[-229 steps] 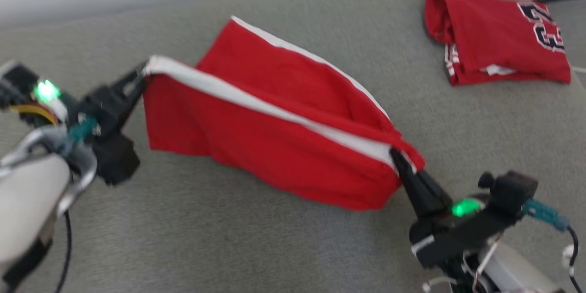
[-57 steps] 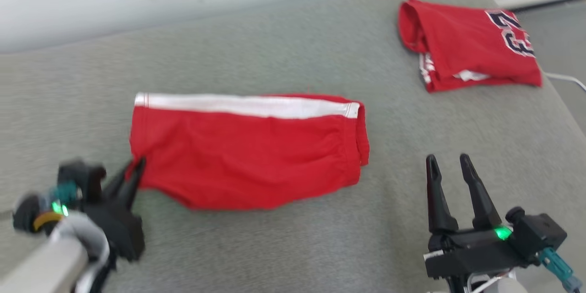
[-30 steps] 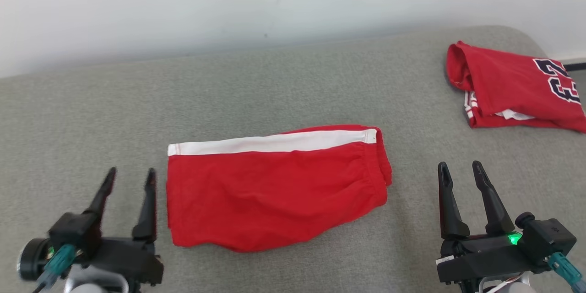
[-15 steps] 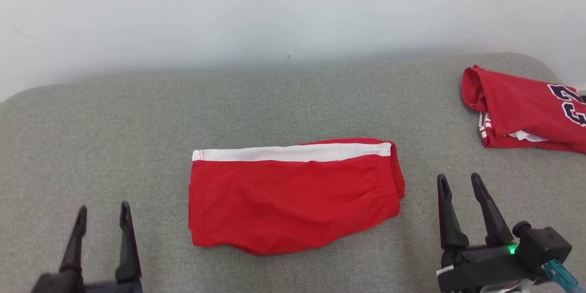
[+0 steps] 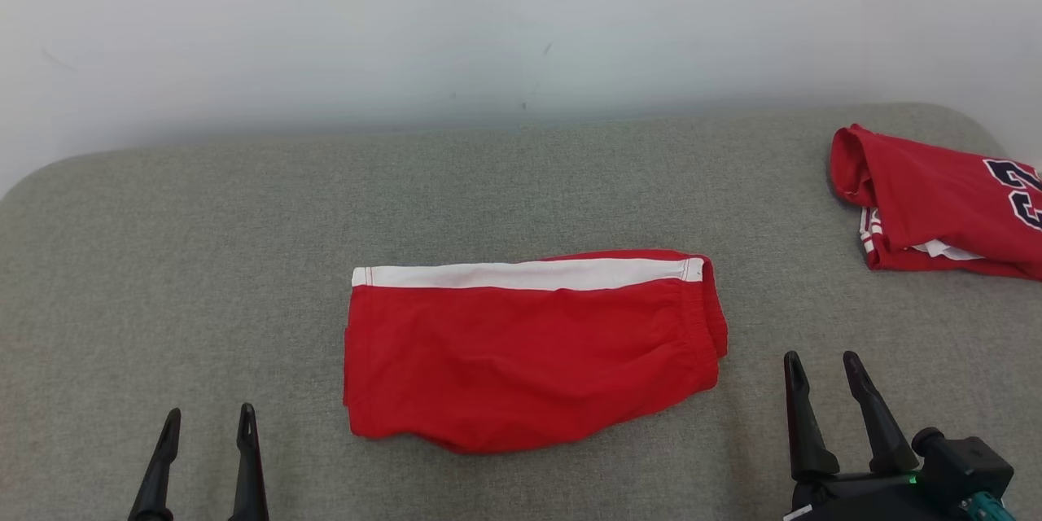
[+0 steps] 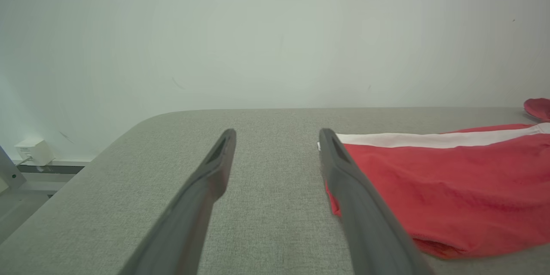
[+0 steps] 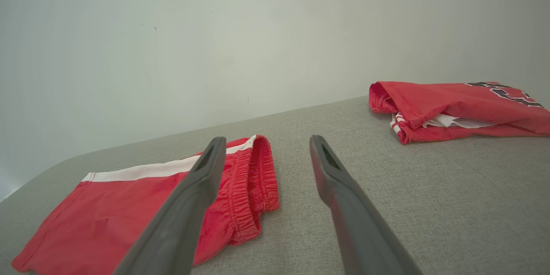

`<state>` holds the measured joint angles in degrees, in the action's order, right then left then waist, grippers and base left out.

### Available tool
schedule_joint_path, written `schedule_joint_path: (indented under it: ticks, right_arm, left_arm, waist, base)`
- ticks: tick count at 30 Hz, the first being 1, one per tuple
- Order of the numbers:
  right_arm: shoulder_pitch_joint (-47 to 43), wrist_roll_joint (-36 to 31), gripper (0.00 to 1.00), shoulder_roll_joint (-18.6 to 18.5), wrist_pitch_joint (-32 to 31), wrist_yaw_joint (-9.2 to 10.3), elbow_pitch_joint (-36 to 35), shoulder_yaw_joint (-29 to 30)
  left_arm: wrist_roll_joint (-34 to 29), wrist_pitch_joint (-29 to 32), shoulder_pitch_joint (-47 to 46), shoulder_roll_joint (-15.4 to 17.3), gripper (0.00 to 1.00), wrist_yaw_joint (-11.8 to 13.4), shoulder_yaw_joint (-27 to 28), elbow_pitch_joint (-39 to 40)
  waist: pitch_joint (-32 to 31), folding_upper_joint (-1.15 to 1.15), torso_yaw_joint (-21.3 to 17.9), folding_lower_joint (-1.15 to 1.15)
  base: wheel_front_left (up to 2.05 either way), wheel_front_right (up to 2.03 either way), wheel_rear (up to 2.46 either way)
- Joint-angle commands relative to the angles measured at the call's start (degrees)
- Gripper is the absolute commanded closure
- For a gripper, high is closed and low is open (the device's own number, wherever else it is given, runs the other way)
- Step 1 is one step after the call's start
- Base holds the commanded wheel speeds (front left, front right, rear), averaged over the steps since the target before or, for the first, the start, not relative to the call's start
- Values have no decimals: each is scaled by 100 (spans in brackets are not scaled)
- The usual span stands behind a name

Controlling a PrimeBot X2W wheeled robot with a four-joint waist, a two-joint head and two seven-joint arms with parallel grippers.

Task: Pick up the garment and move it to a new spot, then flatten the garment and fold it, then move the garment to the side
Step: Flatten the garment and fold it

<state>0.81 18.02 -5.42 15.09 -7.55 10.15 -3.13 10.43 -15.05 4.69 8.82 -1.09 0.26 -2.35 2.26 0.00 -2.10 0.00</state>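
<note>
garment (image 5: 529,350) lies between your left gripper (image 5: 209,412) and right gripper (image 5: 820,356), long axis crosswise; right looks nearer; both gape wide, empty.

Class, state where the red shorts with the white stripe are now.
In the head view the red shorts lie in the middle of the grey cushion, between the left gripper and right gripper, touching neither; the jersey lies far right.
</note>
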Motion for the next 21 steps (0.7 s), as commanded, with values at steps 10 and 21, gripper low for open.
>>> schedule_joint_path:
  ticks: [10,21]
  right_arm:
    - [231,-73,0,-127,6,17,188,-149]
    - [1707,-237,0,-419,-284,17,1500,-394]
  left_arm:
    - [-301,-15,-110,-230,0,-289,251,-31]
    - [-487,-16,-408,-368,0,-476,178,-51]
  waist:
    - [41,0,43,0]
    - [336,0,436,0]
  base:
    - [0,0,0]
    - [0,0,0]
